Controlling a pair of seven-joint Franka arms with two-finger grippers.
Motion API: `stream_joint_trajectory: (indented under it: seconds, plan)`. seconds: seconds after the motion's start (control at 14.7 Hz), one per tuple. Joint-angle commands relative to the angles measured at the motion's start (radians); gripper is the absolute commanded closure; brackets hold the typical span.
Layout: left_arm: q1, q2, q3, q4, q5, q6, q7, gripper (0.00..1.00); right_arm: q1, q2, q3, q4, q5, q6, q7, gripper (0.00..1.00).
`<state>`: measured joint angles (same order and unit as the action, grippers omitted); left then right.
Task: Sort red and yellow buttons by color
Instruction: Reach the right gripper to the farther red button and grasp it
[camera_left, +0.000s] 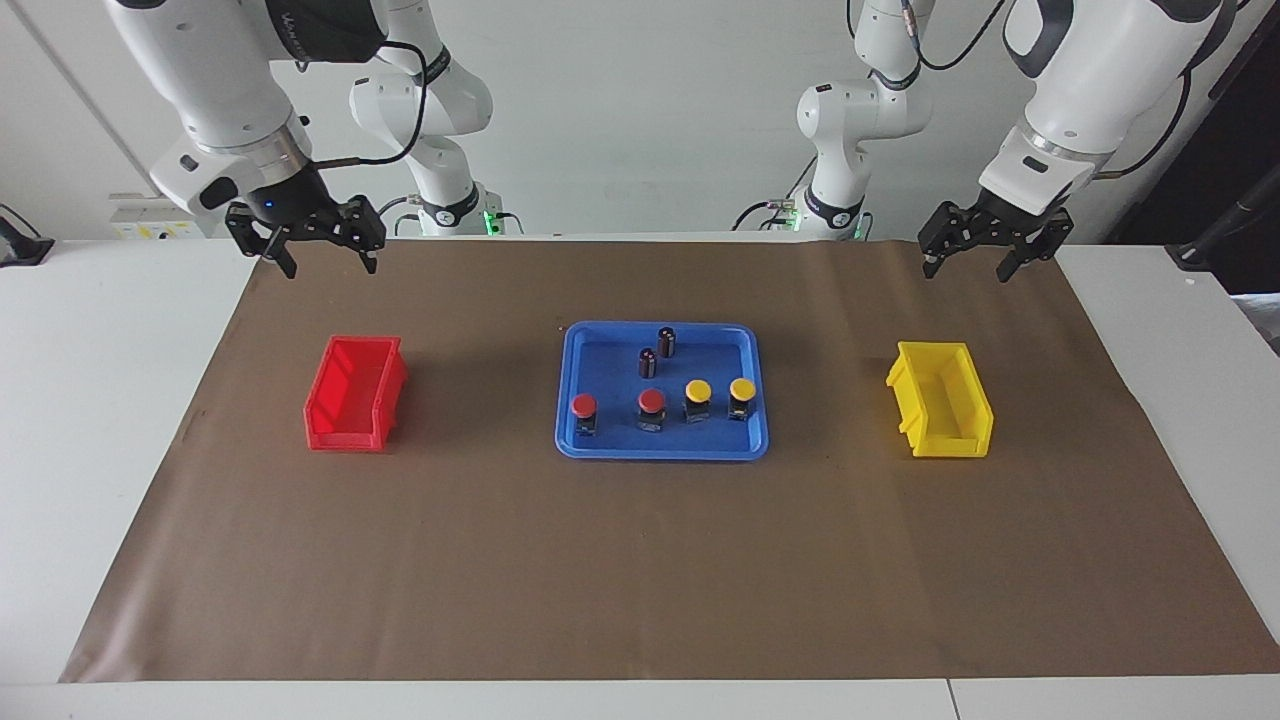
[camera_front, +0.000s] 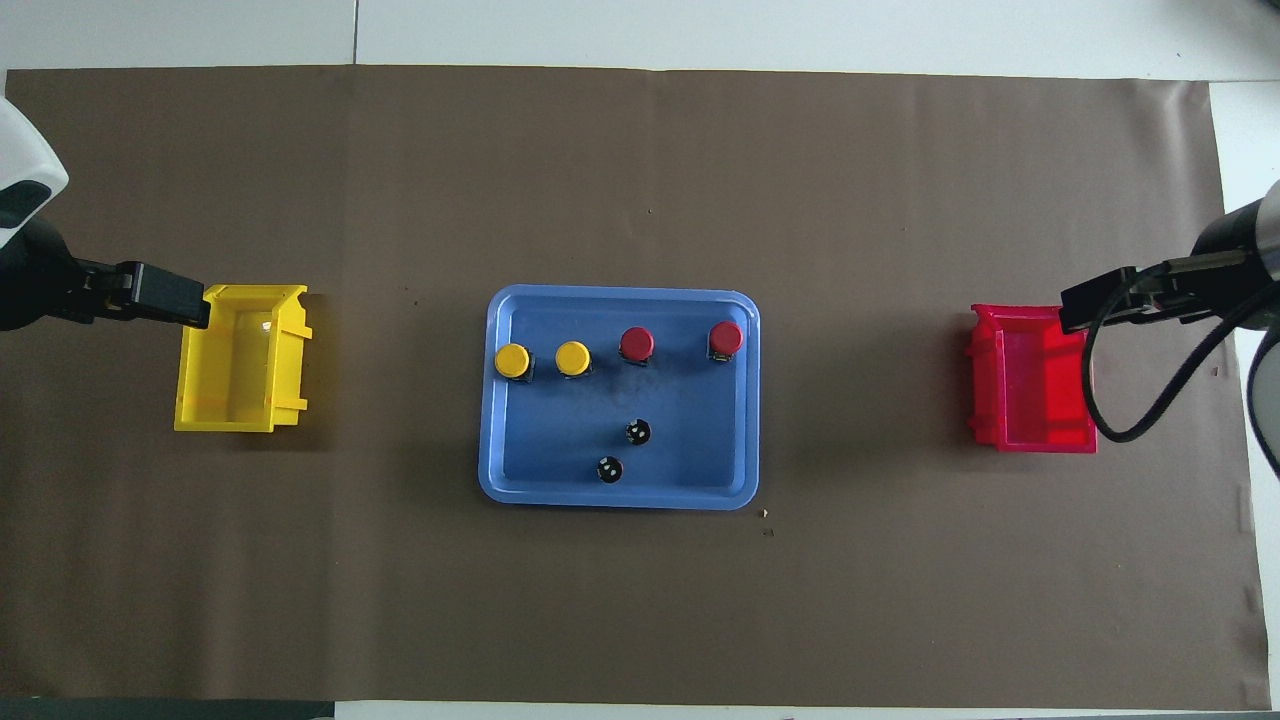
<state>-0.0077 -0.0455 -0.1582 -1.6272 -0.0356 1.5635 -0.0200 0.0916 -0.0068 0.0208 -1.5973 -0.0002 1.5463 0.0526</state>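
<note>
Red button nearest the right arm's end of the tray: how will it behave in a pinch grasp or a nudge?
The red button has a domed cap wider than its dark blocky base, so it probably tips if nudged at the top. The smooth, rounded cap may slip; the flat-sided base likely grips better. It stands apart from its neighbours on the blue tray, so open fingers should fit.

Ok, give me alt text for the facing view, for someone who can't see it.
A blue tray holds two red buttons, two yellow buttons and two dark cylinders, between a red bin and a yellow bin. Both arms hang raised, jaws open.
</note>
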Motion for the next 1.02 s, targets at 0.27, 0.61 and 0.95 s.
stream_joint_trajectory:
  seconds: [0.27,0.61,0.95]
  plan:
    - [0.005,-0.031,0.005,-0.031,-0.017,-0.002,0.015,0.0,0.338,0.303,0.027,0.045,0.012,0.393,0.495,0.0]
    - [0.043,-0.03,0.009,-0.029,-0.012,-0.005,0.006,0.0,0.353,0.286,0.027,-0.156,-0.027,0.539,0.484,0.0]
    - [0.049,-0.033,0.008,-0.036,-0.01,0.0,0.006,0.0,0.35,0.232,0.027,-0.335,-0.027,0.681,0.418,0.02]
